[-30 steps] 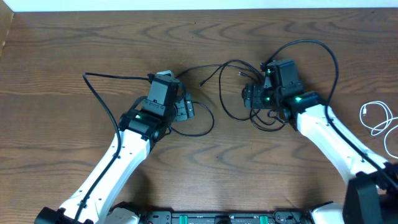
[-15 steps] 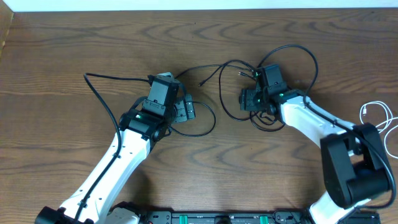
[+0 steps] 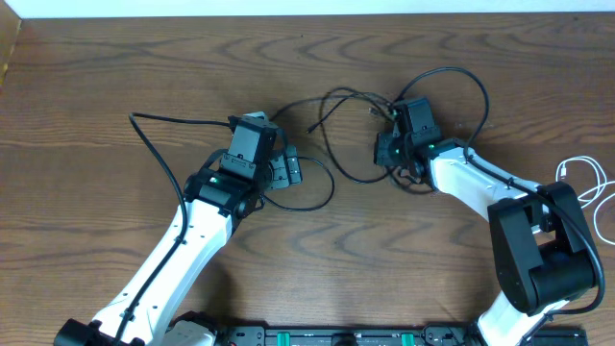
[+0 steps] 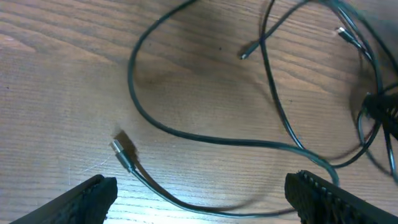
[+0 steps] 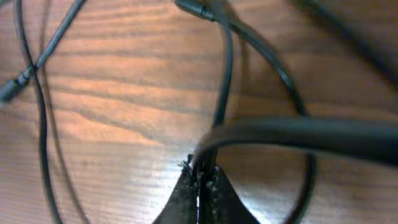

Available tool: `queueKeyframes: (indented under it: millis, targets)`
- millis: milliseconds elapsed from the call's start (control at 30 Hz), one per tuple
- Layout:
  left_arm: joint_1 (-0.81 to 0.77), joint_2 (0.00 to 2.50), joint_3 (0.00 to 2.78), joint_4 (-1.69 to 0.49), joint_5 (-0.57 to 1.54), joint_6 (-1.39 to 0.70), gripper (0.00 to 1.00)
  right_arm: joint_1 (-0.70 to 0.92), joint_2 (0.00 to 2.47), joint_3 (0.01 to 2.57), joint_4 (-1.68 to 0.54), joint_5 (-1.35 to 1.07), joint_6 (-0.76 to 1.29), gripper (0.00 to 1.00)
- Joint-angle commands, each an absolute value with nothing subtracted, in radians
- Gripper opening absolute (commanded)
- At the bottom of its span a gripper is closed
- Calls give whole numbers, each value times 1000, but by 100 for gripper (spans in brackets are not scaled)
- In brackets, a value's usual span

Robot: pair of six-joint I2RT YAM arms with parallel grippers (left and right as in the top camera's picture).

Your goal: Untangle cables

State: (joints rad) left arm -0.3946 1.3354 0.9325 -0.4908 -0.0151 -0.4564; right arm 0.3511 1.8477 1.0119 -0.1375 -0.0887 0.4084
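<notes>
The table (image 3: 115,58) is dark wood grain. At about two o'clock from its centre, the right gripper (image 5: 199,180) is pinched tight on one strand of the black cables (image 5: 222,74). The left gripper (image 4: 200,186), nearer centre, stands spread wide above the wood, with a plug (image 4: 121,152) just ahead. The black loops seem to cross between the arms. The white cable (image 3: 581,183) lies well apart at three o'clock.
</notes>
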Motion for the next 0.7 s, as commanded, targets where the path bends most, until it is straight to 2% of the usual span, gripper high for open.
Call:
queueKeyframes:
  millis: [0,133,367,567,667]
  targets:
    - [-396,1343,946,-493,-35,-461,93,354,1835,1020,-123,-133,384,1]
    - [-396,1343,946,-493,-35,-461,93,354,1734,1053,-176,-194,326,1]
    - [-396,1343,946,-493,-35,-461,94,354,1386,1075,-282,-408,228,1]
    - [-396,1343,946,-462,-16,-492,93,354,1151,1075,-322,-410,200,1]
    - [-396,1343,946,-414,100,-553,94,354,1086,1075,-350,-411,193,1]
